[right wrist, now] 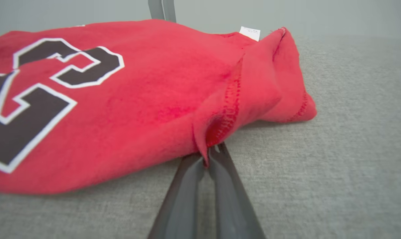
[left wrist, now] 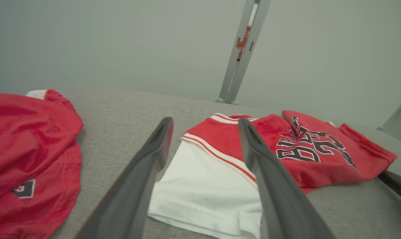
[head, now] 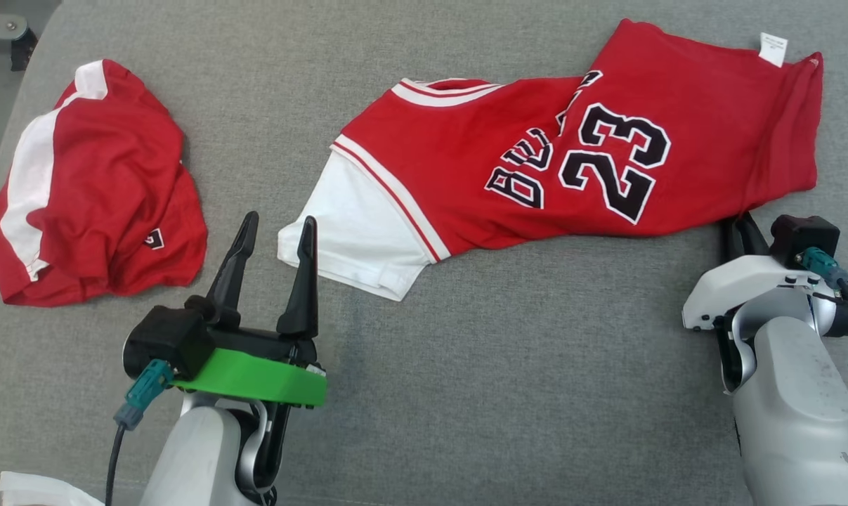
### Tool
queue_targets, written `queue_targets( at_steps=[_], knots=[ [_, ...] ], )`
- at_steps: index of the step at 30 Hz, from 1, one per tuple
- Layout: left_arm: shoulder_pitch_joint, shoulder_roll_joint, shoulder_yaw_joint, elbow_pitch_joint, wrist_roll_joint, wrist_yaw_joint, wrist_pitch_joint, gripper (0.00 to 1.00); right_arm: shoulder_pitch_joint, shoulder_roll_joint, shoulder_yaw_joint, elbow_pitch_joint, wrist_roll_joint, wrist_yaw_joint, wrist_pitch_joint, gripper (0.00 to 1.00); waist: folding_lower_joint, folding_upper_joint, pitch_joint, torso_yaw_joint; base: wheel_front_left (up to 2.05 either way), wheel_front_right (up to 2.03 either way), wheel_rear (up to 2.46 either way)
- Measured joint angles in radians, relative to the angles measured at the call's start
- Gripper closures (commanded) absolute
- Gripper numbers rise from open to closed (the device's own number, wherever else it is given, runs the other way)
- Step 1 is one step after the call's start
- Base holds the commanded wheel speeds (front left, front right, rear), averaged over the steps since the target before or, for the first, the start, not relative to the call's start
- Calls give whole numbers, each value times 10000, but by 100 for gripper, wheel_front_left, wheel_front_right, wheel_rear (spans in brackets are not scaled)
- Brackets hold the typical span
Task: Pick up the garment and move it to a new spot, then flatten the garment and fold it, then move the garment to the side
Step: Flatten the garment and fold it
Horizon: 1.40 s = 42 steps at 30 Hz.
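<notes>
The garment (head: pixel 536 161) is a red jersey with a black "23" and a white sleeve, lying crumpled across the grey table (head: pixel 501 365). My right gripper (head: pixel 743 223) sits at its near right hem, shut on a pinch of the red fabric. The right wrist view shows the gripper (right wrist: pixel 207 155) with the hem of the garment (right wrist: pixel 153 83) between its tips. My left gripper (head: pixel 279 219) stands open just left of the white sleeve, touching nothing. In the left wrist view this gripper (left wrist: pixel 203 122) frames the sleeve of the garment (left wrist: pixel 207 179).
A second red garment with a white stripe (head: pixel 93 190) lies bunched at the table's left, also seen as a red heap (left wrist: pixel 27 139). A metal post (left wrist: pixel 240 49) stands behind the table. A white scrap (head: pixel 30 488) lies at the near left corner.
</notes>
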Motion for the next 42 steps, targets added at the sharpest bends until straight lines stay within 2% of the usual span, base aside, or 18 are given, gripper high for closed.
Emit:
queue_targets(
  at_steps=[10, 13, 16, 19, 26, 29, 32, 35, 42],
  knots=[
    [221, -15, 247, 107, 46, 0, 0, 0, 1127, -29, 953, -1195, 272, 2, 29, 100, 0, 0, -577, -861, 0, 0, 0],
    [391, -19, 255, 144, 36, 0, 0, 0, 1432, -257, 1417, -1774, 451, 4, 456, 100, 0, 0, -809, -1176, 0, 0, 0],
    [548, -21, 297, 134, -6, 0, 0, 0, 1765, -591, 1973, -2662, 851, 6, 1289, 100, 0, 0, -1064, -1475, 0, 0, 0],
    [642, -21, 270, 136, -71, 0, 0, 0, 2268, -1195, 2336, -3969, 1313, 6, 2431, 100, 0, 0, -1330, -1762, 0, 0, 0],
    [802, -25, 29, 140, -282, 0, 0, 0, 3382, -2077, 2268, -7206, 2311, 6, 4957, 100, 0, 0, -1902, -1955, 0, 0, 0],
    [850, -29, -98, 146, -349, 0, -2, 0, 3538, -2228, 2234, -7996, 2614, 6, 5973, 100, 0, 0, -2000, -1796, 0, 0, 0],
    [848, -27, -190, 151, -349, 0, 0, 0, 3498, -2652, 2263, -8176, 2629, 6, 6752, 100, 0, 0, -2019, -1558, 0, 0, 0],
    [767, -29, -374, 159, -353, 0, 0, 0, 3075, -3045, 2265, -7756, 2606, 6, 7166, 100, 0, 0, -1943, -1260, 0, 0, 0],
    [420, -25, -621, 253, -439, 0, 0, 0, 1678, -3689, 2500, -5288, 2631, 8, 7497, 100, 0, 0, -1438, -422, 0, 0, 0]
  ],
)
